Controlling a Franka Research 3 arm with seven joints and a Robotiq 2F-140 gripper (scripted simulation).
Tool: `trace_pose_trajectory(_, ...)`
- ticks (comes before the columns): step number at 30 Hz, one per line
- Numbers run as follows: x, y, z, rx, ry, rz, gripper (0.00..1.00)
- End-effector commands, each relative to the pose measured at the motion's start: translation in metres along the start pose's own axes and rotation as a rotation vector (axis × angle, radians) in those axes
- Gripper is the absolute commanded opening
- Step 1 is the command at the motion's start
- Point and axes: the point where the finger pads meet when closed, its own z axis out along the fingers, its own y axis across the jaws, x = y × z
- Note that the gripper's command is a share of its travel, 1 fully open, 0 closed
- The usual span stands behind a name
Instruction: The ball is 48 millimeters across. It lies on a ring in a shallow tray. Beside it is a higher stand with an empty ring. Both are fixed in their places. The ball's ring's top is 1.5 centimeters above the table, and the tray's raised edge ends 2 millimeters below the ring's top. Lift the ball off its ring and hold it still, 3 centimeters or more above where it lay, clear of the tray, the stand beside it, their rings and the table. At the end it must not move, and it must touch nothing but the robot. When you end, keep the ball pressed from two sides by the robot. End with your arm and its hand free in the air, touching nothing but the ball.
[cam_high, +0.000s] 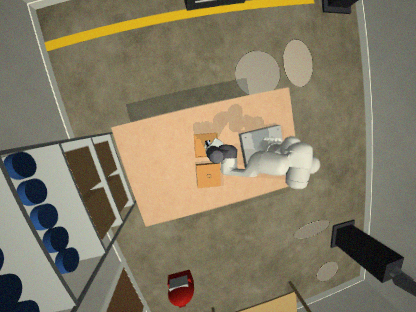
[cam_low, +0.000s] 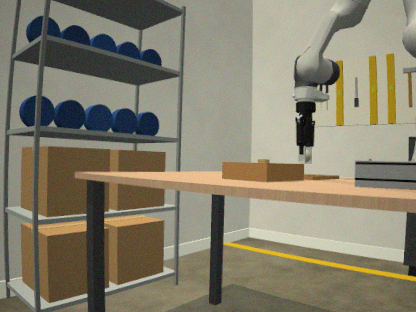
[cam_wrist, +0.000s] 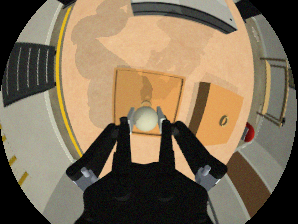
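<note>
Exterior view, read from left to right: a shelf rack (cam_low: 181, 75) with blue rolls and cartons is being shown at the far left, then the table (cam_low: 150, 178), then the higher stand (cam_low: 262, 171) with its empty ring (cam_low: 263, 161), and last the gripper (cam_low: 306, 156), which is being held above the table with the tips pointing straight down, off the stand's right end. The ball (cam_wrist: 144, 117) is being pinched from two sides between the fingertips, as the wrist view is showing plainly; it is sitting at the very end of the fingers, directly below the wrist. The shallow tray (cam_wrist: 148, 100) is being seen beneath the ball, apart from it, with the stand to the right of it. The remaining move is judged to be turning on height alone: the ball is lying straight over its own tray, so a vertical rise or a steady hold is being called for.
</note>
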Motion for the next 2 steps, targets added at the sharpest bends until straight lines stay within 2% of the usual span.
trace_pose_trajectory(1, 0.0011, 0.0005, 0.0002, -0.002, 0.002, -0.003, 0.0)
trace_pose_trajectory(2, 0.0011, 0.0005, 0.0002, -0.002, 0.002, -0.003, 0.0)
